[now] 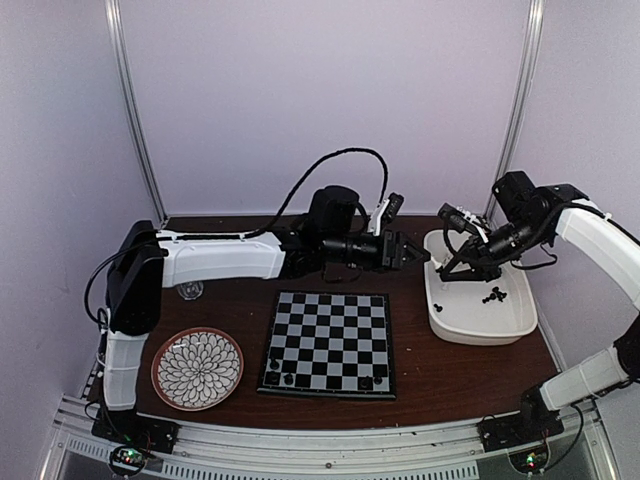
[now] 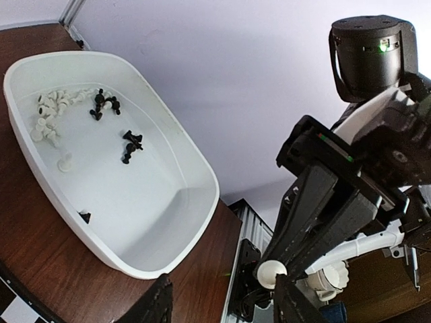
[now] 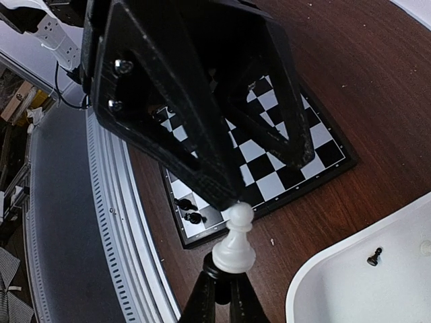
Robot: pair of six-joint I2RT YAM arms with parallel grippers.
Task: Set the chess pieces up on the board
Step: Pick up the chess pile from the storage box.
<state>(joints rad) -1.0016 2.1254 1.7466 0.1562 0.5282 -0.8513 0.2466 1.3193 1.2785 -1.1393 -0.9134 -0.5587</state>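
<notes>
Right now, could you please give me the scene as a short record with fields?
right gripper: shut on white pawn, held in the air
left gripper: open, empty, facing the tub
tub: loose white pieces and black pieces inside
board: few placed black pieces on near rows, most squares bare
plate: left of board, no pieces on it
</notes>
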